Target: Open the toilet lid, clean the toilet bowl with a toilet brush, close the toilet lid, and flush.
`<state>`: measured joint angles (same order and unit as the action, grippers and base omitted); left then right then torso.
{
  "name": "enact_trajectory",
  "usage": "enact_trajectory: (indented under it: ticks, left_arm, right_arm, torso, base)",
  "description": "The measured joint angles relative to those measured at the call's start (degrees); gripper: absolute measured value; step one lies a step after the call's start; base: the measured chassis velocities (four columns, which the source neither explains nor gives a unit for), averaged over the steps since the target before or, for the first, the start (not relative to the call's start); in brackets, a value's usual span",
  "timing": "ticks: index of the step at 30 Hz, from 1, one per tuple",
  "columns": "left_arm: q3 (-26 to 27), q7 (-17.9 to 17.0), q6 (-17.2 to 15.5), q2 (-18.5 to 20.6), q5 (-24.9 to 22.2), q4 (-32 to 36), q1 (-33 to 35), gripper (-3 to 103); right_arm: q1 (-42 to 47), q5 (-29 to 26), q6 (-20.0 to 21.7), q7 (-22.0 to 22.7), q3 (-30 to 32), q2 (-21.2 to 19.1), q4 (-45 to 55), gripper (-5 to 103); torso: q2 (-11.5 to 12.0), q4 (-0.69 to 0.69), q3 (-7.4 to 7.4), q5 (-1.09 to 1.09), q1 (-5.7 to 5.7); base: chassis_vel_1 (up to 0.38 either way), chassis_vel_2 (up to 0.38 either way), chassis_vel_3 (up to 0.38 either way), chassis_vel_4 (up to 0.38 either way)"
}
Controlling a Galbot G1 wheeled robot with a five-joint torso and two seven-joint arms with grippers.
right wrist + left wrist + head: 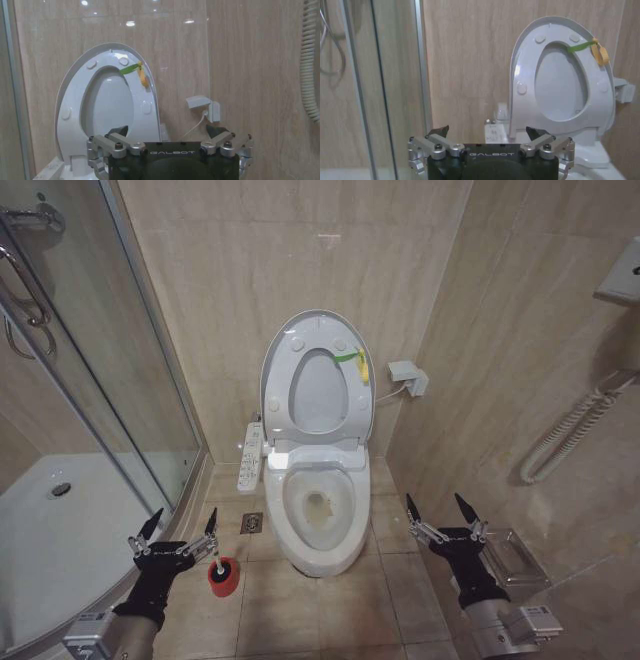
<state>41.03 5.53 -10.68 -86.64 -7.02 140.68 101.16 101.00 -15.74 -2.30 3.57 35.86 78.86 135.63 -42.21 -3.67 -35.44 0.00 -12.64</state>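
Note:
The toilet lid (pixel 320 392) stands raised against the wall, with the ring seat (pixel 352 402) up in front of it. A green strap with a yellow tag (pixel 357 361) hangs on the seat. The toilet bowl (pixel 300 552) lies uncovered, its button panel (pixel 250 455) on the left side. The toilet brush (pixel 213 557) stands in its red cup (pixel 225 578) on the floor left of the bowl. My left gripper (pixel 184 518) hovers open just above and left of the brush handle. My right gripper (pixel 434 502) hangs open to the right of the bowl. The wrist views show the lid (pixel 560 86) (pixel 107 101) beyond each open gripper (pixel 487 130) (pixel 167 129).
A glass shower enclosure (pixel 120 380) with a white tray (pixel 60 525) fills the left. A floor drain (pixel 252 523) lies beside the bowl. A wall box with a cable (pixel 407 376), a coiled hose (pixel 565 435) and a metal holder (pixel 512 555) are on the right wall.

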Motion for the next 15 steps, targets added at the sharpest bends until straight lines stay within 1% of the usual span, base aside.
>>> enact_trajectory:
  ticks: [1, 2, 3, 4, 5, 7, 9, 10, 11, 12, 14, 15]
  left_arm:
    - [0.1, -0.2, 3.1, 0.3, 1.9, -1.6, 0.6, 100]
    - [0.1, -0.2, 3.1, 0.3, 1.9, -1.6, 0.6, 100]
    - [0.3, -0.4, 5.1, 0.5, 4.3, -2.8, 1.4, 100]
    - [0.1, -0.7, 5.2, 0.6, 5.1, -3.0, 2.3, 100]
    - [-0.2, -1.2, 4.2, 0.6, 4.8, -2.8, 2.9, 100]
    - [-0.2, -1.2, 4.3, 0.4, 4.5, -2.8, 3.1, 100]
    - [0.4, 0.0, 8.6, 0.2, 5.5, -4.5, 3.1, 100]
    - [0.5, 0.1, 11.9, 0.3, 5.9, -6.3, 3.1, 100]
    - [0.4, 0.0, 14.5, 0.3, 6.1, -8.0, 3.3, 100]
    - [0.4, 0.0, 14.5, 0.3, 6.1, -8.0, 3.3, 100]
    - [0.2, -0.1, 17.3, 0.1, 6.8, -10.9, 3.5, 100]
    - [-0.1, -0.3, 18.4, 0.1, 6.1, -12.7, 3.5, 100]
  right_arm:
    - [0.0, 0.0, 0.0, 0.0, 0.0, 0.0, 0.0, 100]
    - [0.0, 0.0, 0.0, 0.0, 0.0, 0.0, 0.0, 100]
    - [0.0, 0.0, 0.0, 0.0, 0.0, 0.0, 0.0, 100]
    - [0.0, 0.0, 0.0, 0.0, 0.0, 0.0, 0.0, 100]
    - [0.0, 0.0, 0.0, 0.0, 0.0, 0.0, 0.0, 100]
    - [0.0, 0.0, 0.0, 0.0, 0.0, 0.0, 0.0, 100]
    - [0.0, 0.0, 0.0, 0.0, 0.0, 0.0, 0.0, 100]
    - [0.0, 0.0, 0.0, 0.0, 0.0, 0.0, 0.0, 100]
    - [0.0, 0.0, 0.0, 0.0, 0.0, 0.0, 0.0, 100]
    - [0.0, 0.0, 0.0, 0.0, 0.0, 0.0, 0.0, 100]
    - [0.0, 0.0, 0.0, 0.0, 0.0, 0.0, 0.0, 100]
    - [0.0, 0.0, 0.0, 0.0, 0.0, 0.0, 0.0, 100]
  torso:
    - [0.0, 0.00, 0.00, -0.01, 0.00]
    - [0.0, 0.00, 0.00, -0.01, 0.00]
    - [0.0, 0.00, 0.00, -0.02, 0.00]
    - [0.0, 0.02, 0.00, -0.01, 0.00]
    - [0.0, 0.02, 0.00, -0.01, 0.00]
    - [0.0, 0.02, 0.00, -0.01, 0.00]
    - [0.0, 0.01, 0.00, 0.01, 0.00]
    - [0.0, 0.00, 0.00, 0.00, 0.00]
    - [0.0, 0.00, 0.00, -0.01, 0.00]
    - [0.0, 0.00, 0.00, -0.01, 0.00]
    - [0.0, 0.01, 0.00, 0.00, 0.00]
    - [0.0, 0.01, 0.00, 0.00, 0.00]
  base:
    - [0.000, 0.000, 0.000, 0.000]
    - [0.000, 0.000, 0.000, 0.000]
    - [0.000, 0.000, 0.000, 0.000]
    - [0.000, 0.000, 0.000, 0.000]
    - [0.000, 0.000, 0.000, 0.000]
    - [0.000, 0.000, 0.000, 0.000]
    - [0.000, 0.000, 0.000, 0.000]
    - [0.000, 0.000, 0.000, 0.000]
    - [0.000, 0.000, 0.000, 0.000]
    - [0.000, 0.000, 0.000, 0.000]
    - [0.000, 0.000, 0.000, 0.000]
    - [0.000, 0.000, 0.000, 0.000]
